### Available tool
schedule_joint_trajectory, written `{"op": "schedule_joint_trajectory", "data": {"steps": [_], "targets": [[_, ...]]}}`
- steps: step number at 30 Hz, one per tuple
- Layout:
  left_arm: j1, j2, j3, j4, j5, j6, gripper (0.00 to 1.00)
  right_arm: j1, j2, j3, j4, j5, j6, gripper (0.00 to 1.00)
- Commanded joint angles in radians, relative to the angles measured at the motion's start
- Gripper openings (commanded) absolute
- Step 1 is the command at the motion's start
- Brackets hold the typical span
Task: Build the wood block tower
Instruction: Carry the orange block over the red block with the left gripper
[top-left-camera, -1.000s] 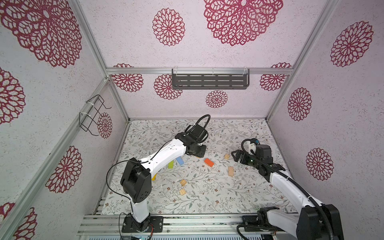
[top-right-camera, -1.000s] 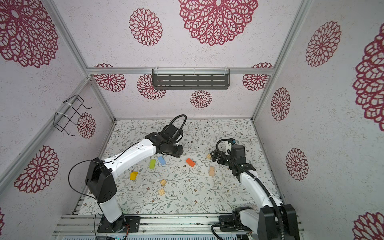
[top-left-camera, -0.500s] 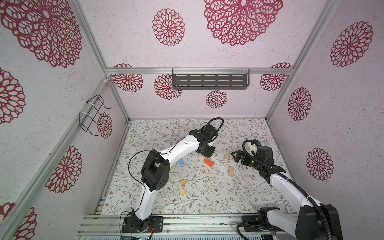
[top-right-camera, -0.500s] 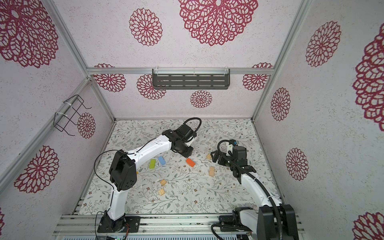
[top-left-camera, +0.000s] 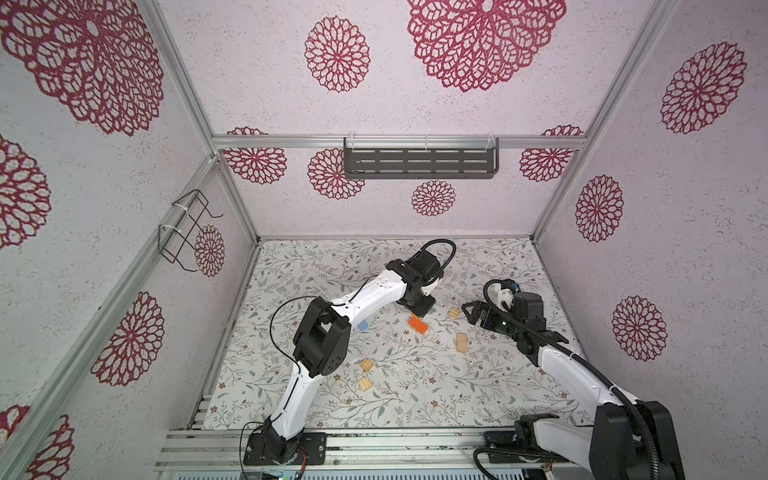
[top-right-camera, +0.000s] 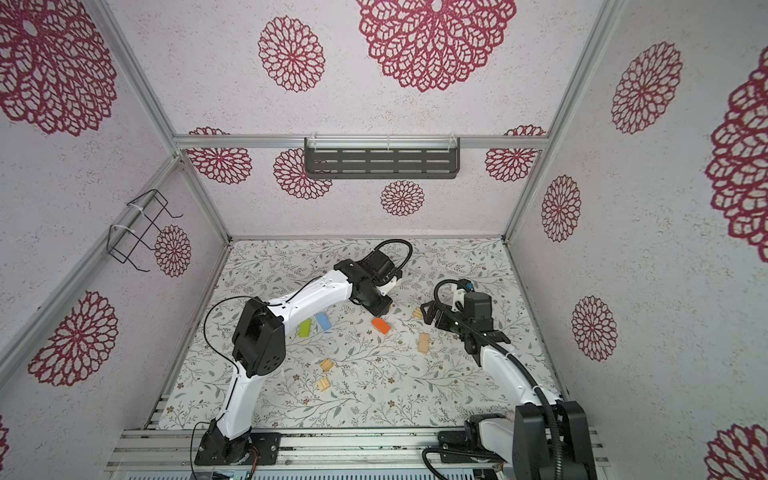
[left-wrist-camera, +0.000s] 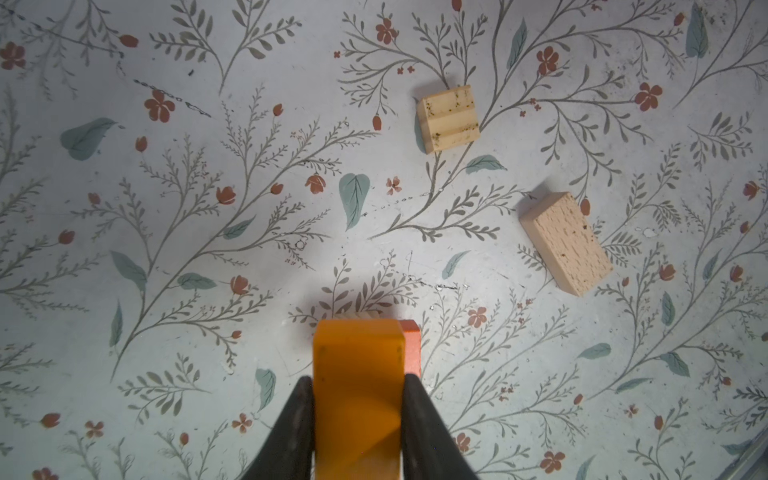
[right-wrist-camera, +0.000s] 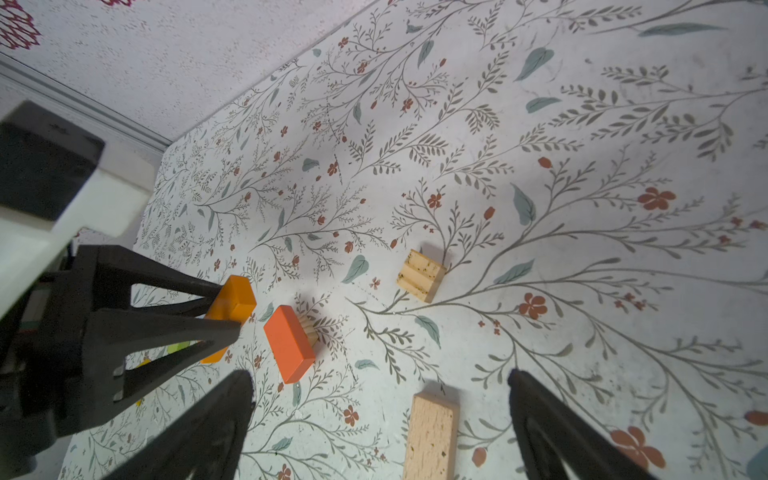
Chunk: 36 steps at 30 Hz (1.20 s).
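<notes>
My left gripper (left-wrist-camera: 357, 380) is shut on an orange wood block (left-wrist-camera: 357, 395), which hangs just over the floor. In both top views this gripper (top-left-camera: 422, 309) sits right behind a red-orange block (top-left-camera: 417, 325). The red-orange block (right-wrist-camera: 289, 349) lies on a tan piece (right-wrist-camera: 309, 328), a low stack of two. My right gripper (right-wrist-camera: 379, 374) stands open and empty above a plain tan long block (right-wrist-camera: 430, 436). A grooved tan square (right-wrist-camera: 420, 275) lies a little beyond it. In a top view the right gripper (top-right-camera: 428, 313) is beside that square (top-right-camera: 417, 313).
A light blue block (top-right-camera: 323, 321) and a green block (top-right-camera: 305, 328) lie by the left arm's forearm. Two grooved tan squares (top-left-camera: 368, 365) (top-left-camera: 365, 384) sit nearer the front rail. Walls close in the floral floor (top-left-camera: 415, 399) on three sides.
My left arm has swung right with the orange block, from near the green and blue blocks to just behind the red-orange block. The right arm has barely moved.
</notes>
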Motion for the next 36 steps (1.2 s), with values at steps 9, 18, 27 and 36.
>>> {"op": "schedule_joint_trajectory", "data": {"steps": [9, 18, 27, 36], "targets": [[-0.045, -0.012, -0.088, 0.043, 0.035, -0.038, 0.27, -0.005, 0.016, 0.001, 0.045, -0.017, 0.024, 0.99], [-0.049, -0.009, -0.104, 0.041, 0.012, -0.043, 0.27, -0.005, 0.012, -0.005, 0.042, -0.016, 0.023, 0.99], [-0.042, -0.007, -0.098, 0.043, -0.011, -0.027, 0.27, -0.005, 0.011, -0.009, 0.046, -0.016, 0.023, 0.99], [-0.033, 0.003, -0.095, 0.044, -0.011, -0.022, 0.27, -0.006, 0.018, -0.011, 0.052, -0.017, 0.023, 0.99]]}}
